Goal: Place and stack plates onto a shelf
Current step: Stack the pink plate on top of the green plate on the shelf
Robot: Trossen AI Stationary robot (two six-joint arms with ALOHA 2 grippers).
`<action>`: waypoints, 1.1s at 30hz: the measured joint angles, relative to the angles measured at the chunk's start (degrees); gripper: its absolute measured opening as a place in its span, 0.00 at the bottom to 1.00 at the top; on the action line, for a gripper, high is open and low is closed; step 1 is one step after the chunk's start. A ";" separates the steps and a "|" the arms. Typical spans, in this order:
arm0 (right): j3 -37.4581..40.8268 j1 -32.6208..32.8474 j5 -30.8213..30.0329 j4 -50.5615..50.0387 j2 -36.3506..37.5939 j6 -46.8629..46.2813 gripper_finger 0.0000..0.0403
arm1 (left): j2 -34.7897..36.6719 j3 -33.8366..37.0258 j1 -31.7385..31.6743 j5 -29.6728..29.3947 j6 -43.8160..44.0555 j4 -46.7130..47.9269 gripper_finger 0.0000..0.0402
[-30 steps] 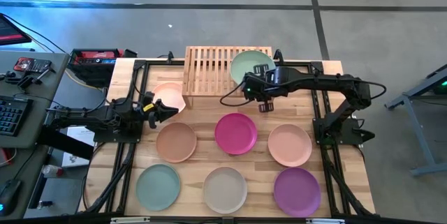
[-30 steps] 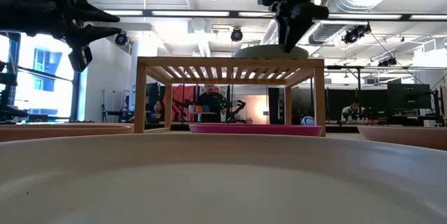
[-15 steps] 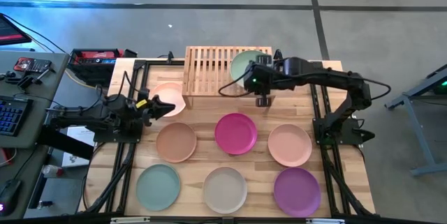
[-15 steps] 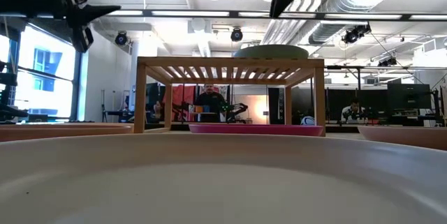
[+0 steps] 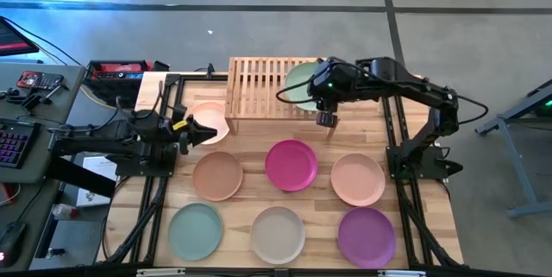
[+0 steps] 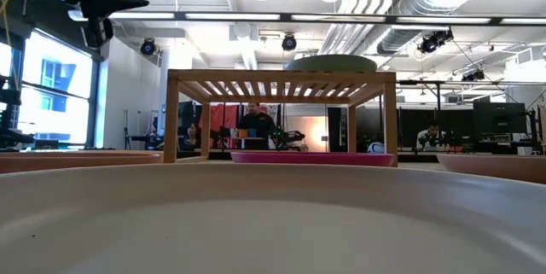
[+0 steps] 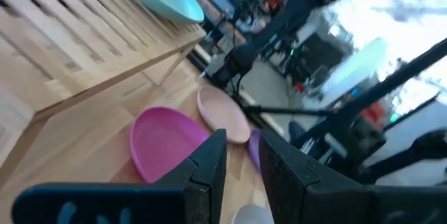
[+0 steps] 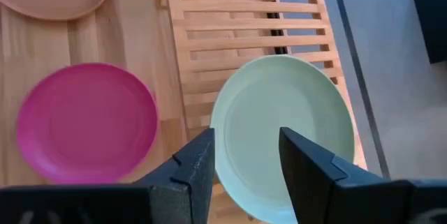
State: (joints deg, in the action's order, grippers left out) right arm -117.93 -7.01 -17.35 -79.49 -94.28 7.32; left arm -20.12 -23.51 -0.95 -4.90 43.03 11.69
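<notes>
Eight plates counted from above: one on the shelf, seven on the table.

High view: sage green plate (image 5: 304,83) on the shelf (image 5: 269,85); pale pink plate (image 5: 210,120) beside the shelf's left end; tan (image 5: 217,175), magenta (image 5: 291,165), peach (image 5: 358,179) in one row; mint (image 5: 195,229), beige (image 5: 278,234), purple (image 5: 366,236) in the nearest row. Low view: one plate on the slatted top. Left wrist view: left gripper (image 7: 241,158) slightly parted, empty. Right wrist view: right gripper (image 8: 244,155) spread apart over the green plate, empty.
</notes>
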 joint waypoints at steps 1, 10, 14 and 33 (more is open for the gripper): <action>-0.40 0.00 0.11 -0.19 0.00 -0.02 0.34 | -1.38 -0.93 0.01 0.43 -1.00 0.37 0.18; -0.98 0.00 5.90 -0.34 -0.02 -2.11 0.34 | -16.47 -11.10 0.02 4.35 -16.33 0.63 0.18; -0.98 0.00 7.02 -0.06 -0.02 -8.63 0.34 | -22.39 -15.87 0.02 5.69 -27.22 0.58 0.18; -0.98 1.57 17.41 1.41 -0.02 -31.01 0.33 | -38.37 -26.86 0.18 6.37 -61.30 0.60 0.18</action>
State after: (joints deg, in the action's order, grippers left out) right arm -118.91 -5.43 0.05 -78.08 -94.30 -23.69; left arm -58.48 -50.37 -0.77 1.48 -18.28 12.29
